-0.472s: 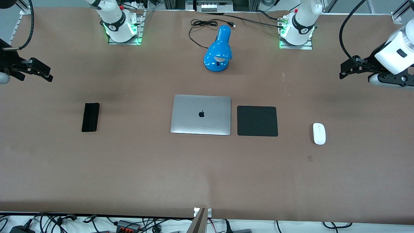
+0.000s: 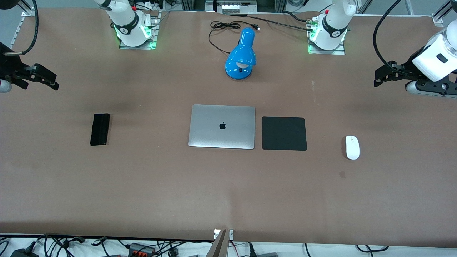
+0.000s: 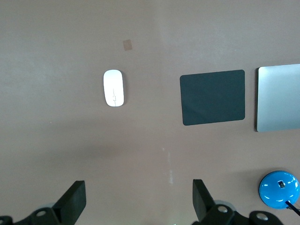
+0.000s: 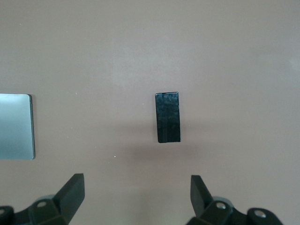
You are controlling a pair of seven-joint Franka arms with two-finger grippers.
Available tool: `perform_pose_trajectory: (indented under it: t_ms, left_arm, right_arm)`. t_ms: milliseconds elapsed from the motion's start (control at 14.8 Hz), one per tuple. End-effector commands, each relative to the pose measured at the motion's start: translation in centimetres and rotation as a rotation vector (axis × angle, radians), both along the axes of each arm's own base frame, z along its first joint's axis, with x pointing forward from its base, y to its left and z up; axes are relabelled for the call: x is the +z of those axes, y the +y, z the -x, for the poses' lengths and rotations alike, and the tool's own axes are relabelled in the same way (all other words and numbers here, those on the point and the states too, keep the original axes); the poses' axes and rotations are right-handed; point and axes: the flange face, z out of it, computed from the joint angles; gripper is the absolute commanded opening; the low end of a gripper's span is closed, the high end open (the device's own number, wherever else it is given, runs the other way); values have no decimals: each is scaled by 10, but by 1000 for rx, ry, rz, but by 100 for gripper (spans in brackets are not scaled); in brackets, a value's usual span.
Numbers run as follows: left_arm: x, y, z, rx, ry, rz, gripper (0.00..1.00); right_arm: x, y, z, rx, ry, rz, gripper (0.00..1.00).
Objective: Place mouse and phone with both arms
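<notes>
The white mouse [image 2: 352, 147] lies on the brown table toward the left arm's end; it also shows in the left wrist view [image 3: 113, 88]. The black phone [image 2: 99, 129] lies toward the right arm's end, and shows in the right wrist view [image 4: 168, 117]. My left gripper [image 2: 379, 79] hangs open and empty, high over the table's left-arm end, its fingers [image 3: 74, 200] spread wide. My right gripper [image 2: 53, 82] hangs open and empty, high over the right-arm end, with fingers [image 4: 71, 189] wide apart.
A closed silver laptop [image 2: 222, 126] lies mid-table with a black mouse pad [image 2: 284, 133] beside it, between laptop and mouse. A blue desk lamp [image 2: 241, 55] with its black cord stands farther from the front camera, between the arm bases.
Both grippers stayed in place; the mouse, phone and other things have not moved.
</notes>
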Motion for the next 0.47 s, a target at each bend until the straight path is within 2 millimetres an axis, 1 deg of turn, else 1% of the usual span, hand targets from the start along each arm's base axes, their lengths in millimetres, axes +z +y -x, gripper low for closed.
perform_pose_trajectory:
  t_ms: [0, 270, 404]
  left_arm:
    - [9, 5, 2, 12, -3, -23, 100]
    - [8, 5, 2, 12, -1, -23, 100]
    - [8, 4, 3, 8, -1, -25, 100]
  right_arm:
    - [1, 2, 6, 8, 0, 1, 100]
    - [-8, 4, 1, 13, 14, 3, 100]
    - [-20, 7, -6, 8, 27, 10, 100]
